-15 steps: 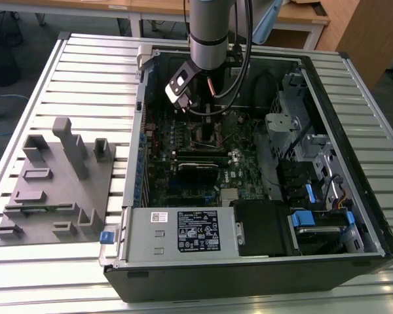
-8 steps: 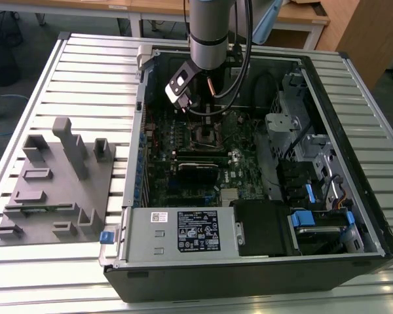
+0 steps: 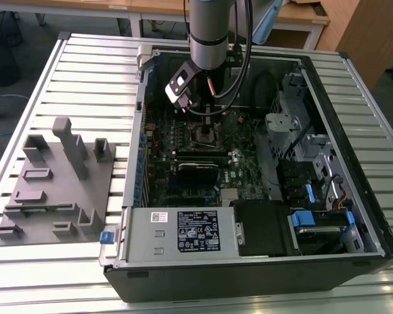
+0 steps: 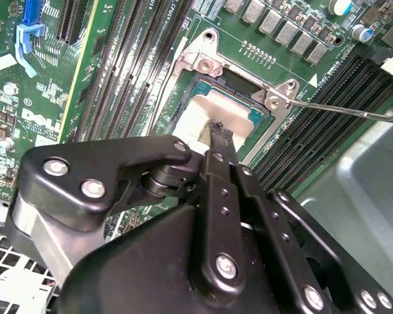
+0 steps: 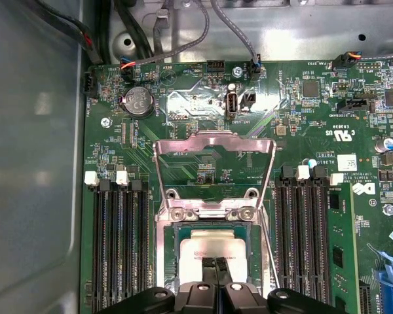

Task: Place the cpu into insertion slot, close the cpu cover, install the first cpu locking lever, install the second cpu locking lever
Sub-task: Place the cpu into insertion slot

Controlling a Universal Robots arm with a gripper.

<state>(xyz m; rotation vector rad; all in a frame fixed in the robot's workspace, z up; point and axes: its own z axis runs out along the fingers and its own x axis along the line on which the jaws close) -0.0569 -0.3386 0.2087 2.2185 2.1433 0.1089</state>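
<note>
Arm: I have it reaching down into the open computer case (image 3: 249, 284), wrist over the green board.
Gripper: the gripper (image 5: 214, 263) has its fingertips pressed together with a thin seam between them. I see nothing pinched.
Chip: the chip (image 5: 213, 243) lies flat in the socket (image 5: 251, 252), pale metal top up. Its edges look square to the socket walls where they show.
Tip to chip: the tips sit over the chip's half nearest the gripper, at or just above its top. I cannot tell contact from either wrist view.
Cover: the cover (image 5: 214, 137) is swung open and tilted back from the socket. Green board shows through its window.
Key relation: the cover hinges on the side of the socket opposite the fingertips, so the chip lies between tips and hinge, and the cover's free edge lies beyond the hinge. The hinge line runs across the line of the fingers.
Lever: a thin wire lever (image 4: 344, 109) reaches out from a socket corner over the neighbouring slots. I judge it unhooked.
Memory slots: long black memory slots (image 5: 121, 242) flank the socket on both sides, running parallel to the fingers.
Progress (judgement): chip seated; cover not yet shut; levers not yet latched.
Surroundings: a grey fixture block (image 3: 59, 176) sits on the exterior view's left, well apart from the case.
</note>
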